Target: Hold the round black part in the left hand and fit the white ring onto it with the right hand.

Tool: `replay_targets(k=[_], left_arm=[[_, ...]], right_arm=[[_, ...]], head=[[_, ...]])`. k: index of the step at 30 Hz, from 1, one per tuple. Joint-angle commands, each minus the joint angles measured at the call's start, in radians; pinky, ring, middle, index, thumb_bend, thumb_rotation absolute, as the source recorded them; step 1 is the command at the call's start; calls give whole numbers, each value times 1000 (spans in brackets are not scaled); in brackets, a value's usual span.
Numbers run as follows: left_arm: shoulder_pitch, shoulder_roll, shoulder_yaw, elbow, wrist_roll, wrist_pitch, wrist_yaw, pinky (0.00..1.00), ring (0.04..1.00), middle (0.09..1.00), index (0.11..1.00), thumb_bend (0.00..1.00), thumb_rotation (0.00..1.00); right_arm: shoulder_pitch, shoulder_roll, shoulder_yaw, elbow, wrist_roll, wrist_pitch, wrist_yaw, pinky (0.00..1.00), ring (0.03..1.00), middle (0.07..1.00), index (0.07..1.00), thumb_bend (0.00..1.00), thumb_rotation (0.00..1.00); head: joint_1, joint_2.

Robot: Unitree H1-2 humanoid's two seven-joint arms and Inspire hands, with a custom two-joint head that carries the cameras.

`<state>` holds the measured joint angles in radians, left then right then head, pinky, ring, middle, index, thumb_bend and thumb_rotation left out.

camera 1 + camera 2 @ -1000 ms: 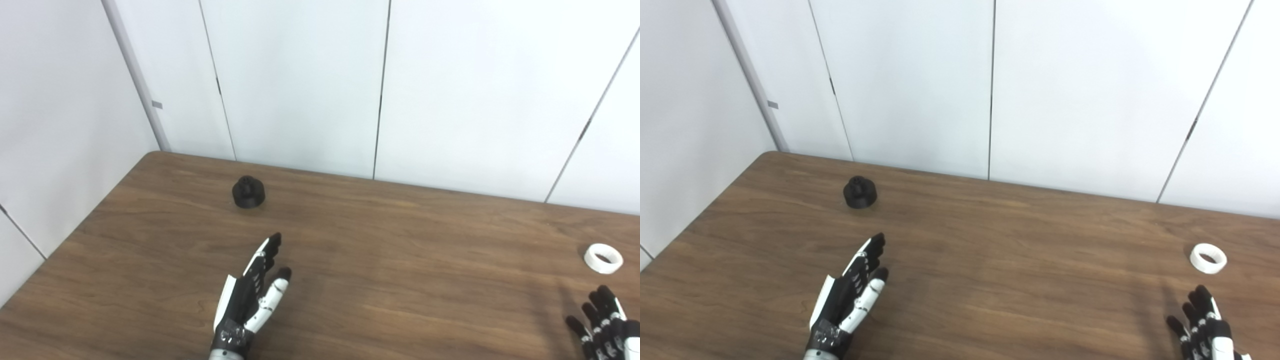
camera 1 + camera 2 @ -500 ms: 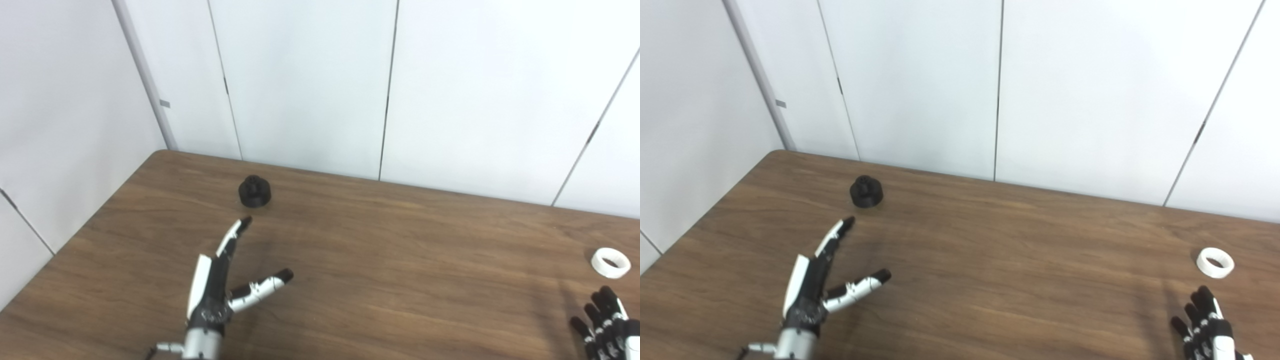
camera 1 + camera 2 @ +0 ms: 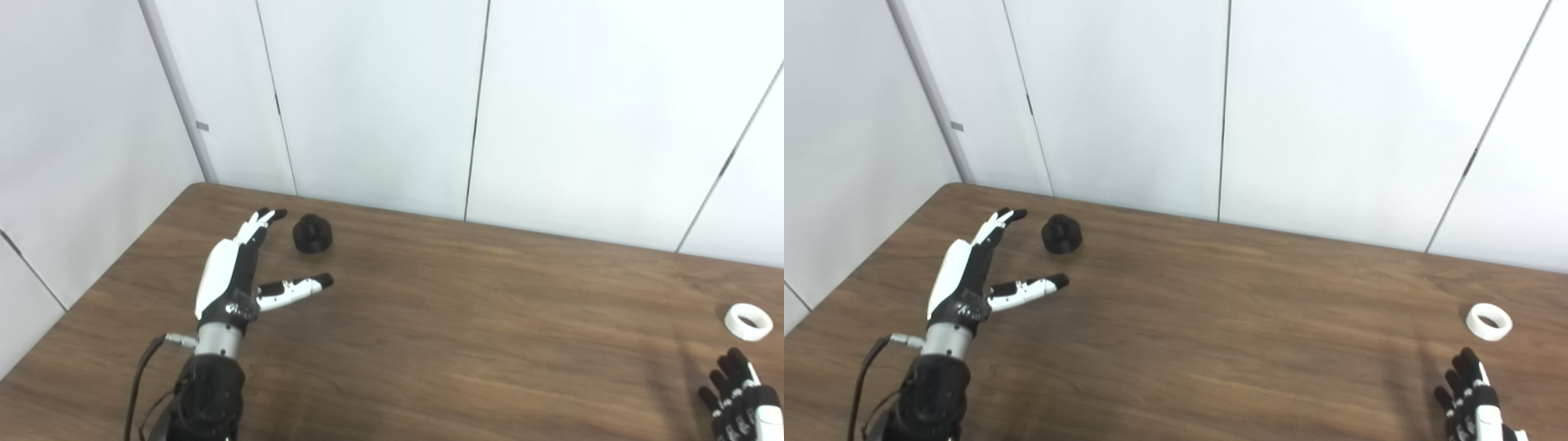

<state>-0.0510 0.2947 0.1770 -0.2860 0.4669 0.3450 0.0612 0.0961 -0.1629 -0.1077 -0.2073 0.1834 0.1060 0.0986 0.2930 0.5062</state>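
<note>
Table (image 3: 465, 318): we have nothing assembled yet.
Left hand (image 3: 236, 275): ours is spread, empty, beside the black part.
Right hand (image 3: 738, 401): fingers apart, empty, near the ring.
Black part (image 3: 312, 233): untouched, far-left.
White ring (image 3: 748, 321): unfitted, lying far-right.

On the table (image 3: 429, 343), the round part (image 3: 312, 233) sits at the far left, near the wall panels (image 3: 380, 104) behind. The left hand (image 3: 236, 275) lies just left of and nearer than it, not touching. The ring (image 3: 748, 321) rests at the right edge, the right hand (image 3: 738, 401) nearer, at the corner.
</note>
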Motion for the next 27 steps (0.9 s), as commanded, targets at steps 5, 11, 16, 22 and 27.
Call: replay_targets(k=[5,11,16,22,27], left_arm=[[-116,78,5,116,28,17,19,966,1000,964,897,1000,397],[-215,131,-26,280,41,34,14,953,1000,962,898,1000,408],[-302,159,-62,433,47,22,30,962,989,952,890,1000,395],[-370,195,-127,539,72,29,20,994,985,945,886,1000,429],[-418,209,-166,607,72,9,25,1000,999,949,875,1000,417]], right_arm=[[-4,-2,1,-38,-7,22,-3,1000,1000,1000,1000,425,1000],[-1,-2,2,-55,-7,36,-4,1000,1000,1000,1000,399,1000],[4,-3,2,-75,-13,53,-8,1000,1000,1000,1000,384,1000],[7,-3,-1,-92,-15,62,-10,1000,1000,1000,1000,365,1000],[9,-2,0,-105,-27,74,-17,1000,1000,1000,1000,336,1000]], head=[[0,5],[-3,7],[-3,13],[-4,17],[-6,17]])
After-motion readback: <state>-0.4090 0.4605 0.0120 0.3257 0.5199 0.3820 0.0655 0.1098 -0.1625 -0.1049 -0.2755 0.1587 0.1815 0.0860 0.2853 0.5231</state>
